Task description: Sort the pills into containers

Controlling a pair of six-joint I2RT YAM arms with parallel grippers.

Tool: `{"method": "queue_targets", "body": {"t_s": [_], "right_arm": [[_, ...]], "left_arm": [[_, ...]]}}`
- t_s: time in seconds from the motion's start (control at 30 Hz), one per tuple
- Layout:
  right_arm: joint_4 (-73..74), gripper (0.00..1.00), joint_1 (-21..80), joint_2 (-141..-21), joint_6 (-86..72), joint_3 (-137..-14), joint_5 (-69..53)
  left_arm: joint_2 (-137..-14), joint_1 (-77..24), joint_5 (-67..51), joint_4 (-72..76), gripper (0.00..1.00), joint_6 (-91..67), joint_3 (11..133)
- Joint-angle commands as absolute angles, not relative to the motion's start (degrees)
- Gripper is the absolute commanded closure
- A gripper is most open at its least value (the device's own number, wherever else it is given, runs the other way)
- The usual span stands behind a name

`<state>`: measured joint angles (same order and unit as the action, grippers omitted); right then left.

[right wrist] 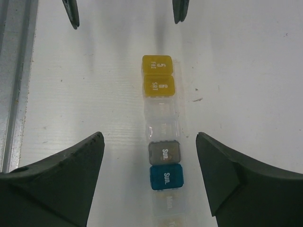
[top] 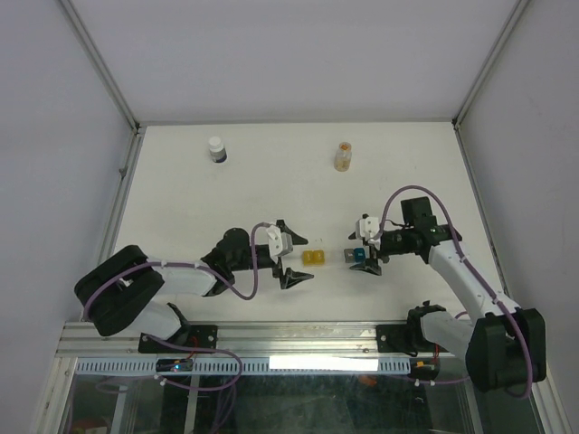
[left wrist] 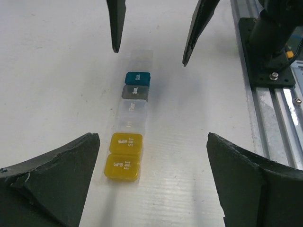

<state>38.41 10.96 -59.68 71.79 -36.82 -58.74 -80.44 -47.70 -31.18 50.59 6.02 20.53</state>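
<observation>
Left pincer (top: 301, 255) spread wide, empty, facing the yellow container (top: 315, 259) just beside it on the surface (top: 226, 199). I see clear sections (right wrist: 162, 118), then a grey lid (right wrist: 164, 152) and the teal container (top: 359, 256). Right pincer (top: 362, 253) straddles these, released.

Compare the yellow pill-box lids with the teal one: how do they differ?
The yellow lids are a pair, marked FRI and SAT; the teal lid is single, marked Sun. The yellow lids lie nearer the left tool, the teal lid nearer the right tool. Both are square, in one row.
</observation>
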Motion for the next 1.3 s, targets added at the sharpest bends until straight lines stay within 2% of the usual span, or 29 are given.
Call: {"method": "queue_targets", "body": {"t_s": [0.0, 0.43, 0.73, 1.13, 1.27], "right_arm": [[38.13, 0.18, 12.66, -62.00, 77.07, -37.86, -58.64], [37.37, 0.18, 16.30, -72.23, 80.59, -41.49, -56.23], [28.91, 0.18, 19.75, -74.21, 73.94, -39.94, -49.56], [24.08, 0.19, 21.62, -76.72, 72.16, -38.14, -45.69], [23.29, 0.20, 22.06, -77.42, 71.02, -38.14, -44.63]], "left_arm": [[-85.23, -50.34, -31.17, 54.68, 0.01, 20.98, 22.43], [-95.25, -50.71, -24.46, 60.53, 0.01, 23.09, 23.79], [-101.24, -49.64, -25.06, 62.86, 0.03, 23.21, 25.35], [-105.05, -48.90, -26.65, 64.42, 0.17, 22.43, 26.50], [-105.59, -48.80, -27.13, 64.71, 0.19, 22.28, 26.58]]}}
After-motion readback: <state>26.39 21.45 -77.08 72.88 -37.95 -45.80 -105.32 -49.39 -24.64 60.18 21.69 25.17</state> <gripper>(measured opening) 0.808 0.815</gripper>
